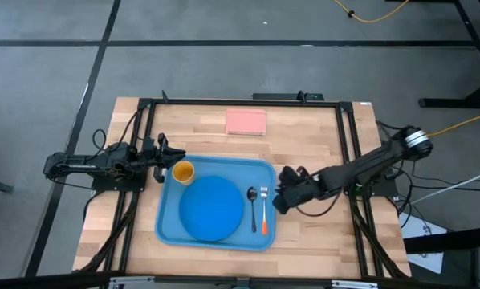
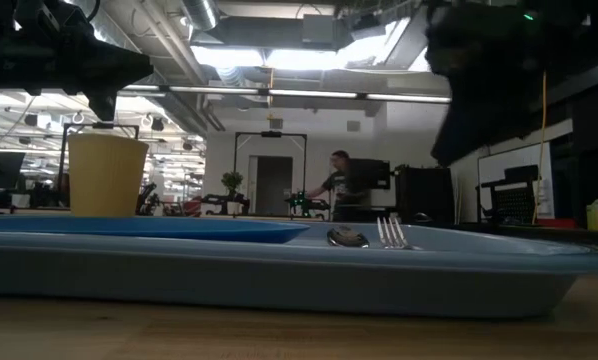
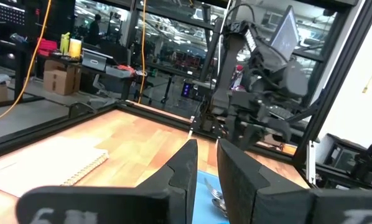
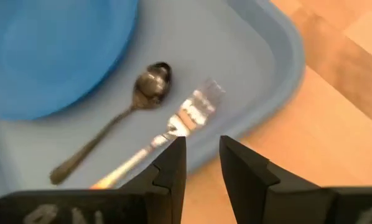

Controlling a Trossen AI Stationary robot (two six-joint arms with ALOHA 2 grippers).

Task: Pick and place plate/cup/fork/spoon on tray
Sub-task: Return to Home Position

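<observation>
The light-blue tray lies mid-table. On it rest the round blue plate, the yellow-orange cup upright at its far left corner, the dark spoon and the orange-handled fork side by side at its right. The spoon and fork also show in the right wrist view. My left gripper hovers just left of the cup, its fingers a narrow gap apart and empty. My right gripper hovers at the tray's right rim, its fingers a narrow gap apart and empty.
A pink rectangular pad lies near the table's far edge. A black frame runs around the table. In the low view the cup stands on the tray, and a person stands far off in the room.
</observation>
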